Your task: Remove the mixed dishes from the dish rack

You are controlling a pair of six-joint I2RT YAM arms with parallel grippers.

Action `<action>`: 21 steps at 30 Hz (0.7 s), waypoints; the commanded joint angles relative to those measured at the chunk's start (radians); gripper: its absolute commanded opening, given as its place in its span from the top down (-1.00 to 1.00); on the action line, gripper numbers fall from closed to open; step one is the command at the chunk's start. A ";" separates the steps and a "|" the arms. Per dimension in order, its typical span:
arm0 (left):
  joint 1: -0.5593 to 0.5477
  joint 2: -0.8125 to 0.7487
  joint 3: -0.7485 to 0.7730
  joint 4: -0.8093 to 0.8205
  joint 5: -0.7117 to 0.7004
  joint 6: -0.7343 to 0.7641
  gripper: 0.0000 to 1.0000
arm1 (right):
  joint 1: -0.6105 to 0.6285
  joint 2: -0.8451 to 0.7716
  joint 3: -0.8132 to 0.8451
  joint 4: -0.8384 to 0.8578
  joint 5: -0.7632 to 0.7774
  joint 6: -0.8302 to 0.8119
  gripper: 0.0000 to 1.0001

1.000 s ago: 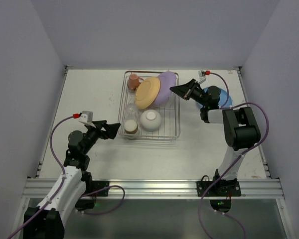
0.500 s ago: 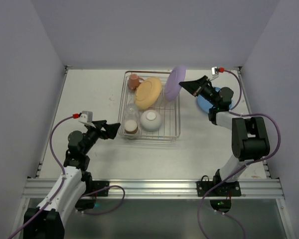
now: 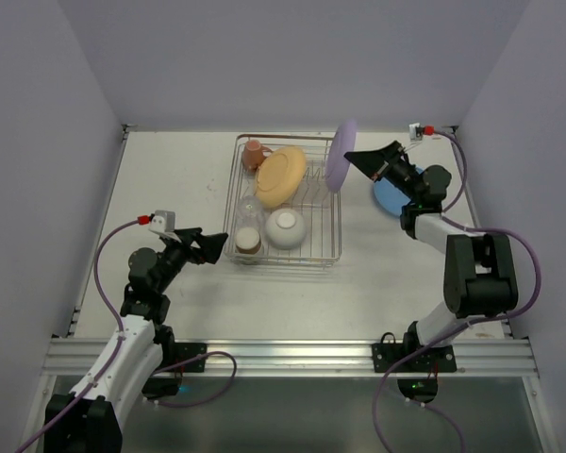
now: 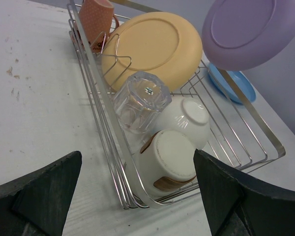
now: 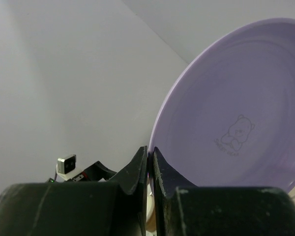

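lilac plate (image 5: 211, 98), round, tilted, faint bear print (image 5: 238, 132)

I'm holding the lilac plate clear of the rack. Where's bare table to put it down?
Bare table lies right of the rack, nearer than the blue plate. A wider bare patch sits left of the rack, beyond the left gripper. The rack's left half is crowded; the lilac plate in the right gripper could also stack on the blue plate.

White scuffed table (image 3: 170, 189); pale grey walls (image 3: 264, 57) around it; aluminium rail (image 3: 283, 357) at near edge.
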 commanded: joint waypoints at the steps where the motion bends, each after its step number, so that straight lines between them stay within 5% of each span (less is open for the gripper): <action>1: 0.004 -0.008 0.009 0.031 0.014 0.024 -1.00 | -0.006 -0.087 0.016 -0.058 -0.011 -0.086 1.00; 9: 0.004 -0.001 0.007 0.034 0.018 0.021 -1.00 | -0.005 -0.215 0.091 -0.425 0.052 -0.324 1.00; 13: 0.004 0.006 0.007 0.040 0.021 0.019 -1.00 | 0.008 -0.261 0.150 -0.733 0.222 -0.462 1.00; 21: 0.004 0.005 0.007 0.040 0.020 0.021 -1.00 | 0.032 -0.259 0.227 -0.995 0.433 -0.583 1.00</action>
